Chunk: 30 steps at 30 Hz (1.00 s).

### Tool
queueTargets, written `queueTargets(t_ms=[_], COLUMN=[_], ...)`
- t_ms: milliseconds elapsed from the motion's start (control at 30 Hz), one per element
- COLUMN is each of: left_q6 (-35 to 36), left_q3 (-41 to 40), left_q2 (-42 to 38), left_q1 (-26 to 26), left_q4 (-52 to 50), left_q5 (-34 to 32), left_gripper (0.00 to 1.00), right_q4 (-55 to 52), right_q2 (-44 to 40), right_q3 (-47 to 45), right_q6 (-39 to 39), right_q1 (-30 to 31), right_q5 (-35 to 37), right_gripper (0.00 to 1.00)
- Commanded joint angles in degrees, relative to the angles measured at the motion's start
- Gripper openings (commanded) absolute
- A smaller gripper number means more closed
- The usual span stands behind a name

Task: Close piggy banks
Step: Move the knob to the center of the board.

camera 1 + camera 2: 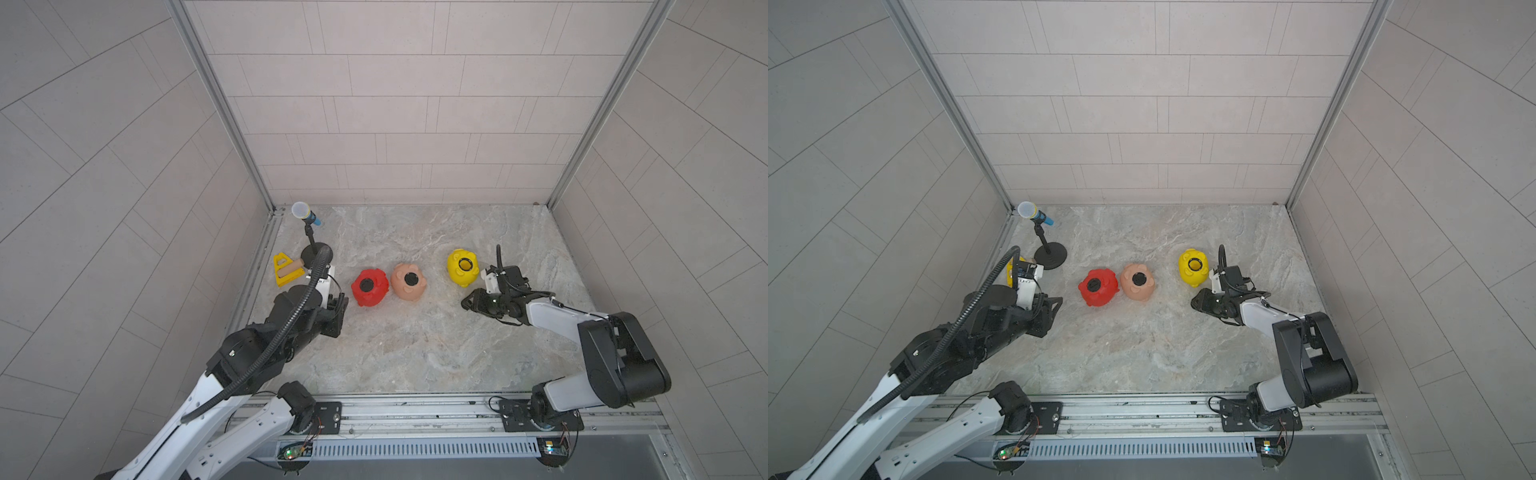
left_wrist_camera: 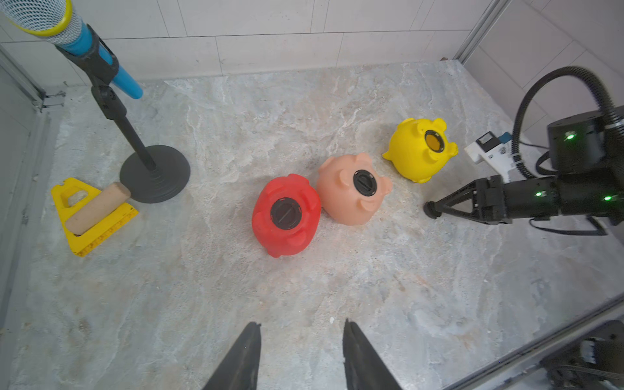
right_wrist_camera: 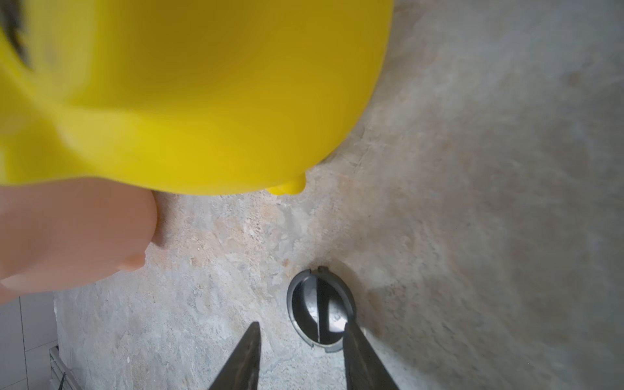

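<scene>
Three piggy banks lie belly-up in a row on the marble table in both top views. The red one [image 1: 369, 287] and the peach one [image 1: 409, 281] touch, and each has a black plug in its belly hole. The yellow one [image 1: 462, 267] stands apart to the right with its hole open. A loose black plug [image 3: 320, 305] lies flat on the table just in front of the yellow pig. My right gripper [image 3: 302, 326] is low over it with jaws apart, one fingertip [image 3: 349, 332] over the plug's rim. My left gripper [image 2: 302, 326] hovers open and empty, short of the red pig [image 2: 287, 214].
A microphone on a black round-based stand [image 1: 312, 251] stands at the back left. Beside it lies a yellow triangular toy [image 1: 284, 272] with a wooden cylinder on it. Tiled walls close in the table on three sides, and a metal rail [image 1: 415, 409] runs along the front edge.
</scene>
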Motion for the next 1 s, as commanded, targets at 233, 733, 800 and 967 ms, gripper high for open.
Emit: queueTargets(t_ms=[233, 733, 800, 967], left_q6=[2.44, 2.85, 2.87, 2.88], left_q3=[-1.55, -2.08, -2.17, -2.26], left_q2=[0.93, 1.15, 1.15, 1.54], left_q1=[2.88, 7.93, 8.53, 9.13], left_q4=[0.72, 1.79, 1.90, 1.85], left_q5=[1.51, 6.75, 7.14, 7.07], left_gripper=[0.45, 0.45, 0.45, 0.45], right_q4=[0.41, -0.84, -0.27, 0.64], right_q2=[-0.80, -1.48, -0.80, 1.17], right_q3=[-0.58, 0.86, 0.88, 1.31], right_q6=[-0.16, -0.73, -0.46, -0.22], right_q1=[0.48, 1.43, 1.45, 1.54], right_q5=[0.30, 1.22, 0.76, 0.16], right_gripper=[0.41, 0.39, 0.38, 0.37])
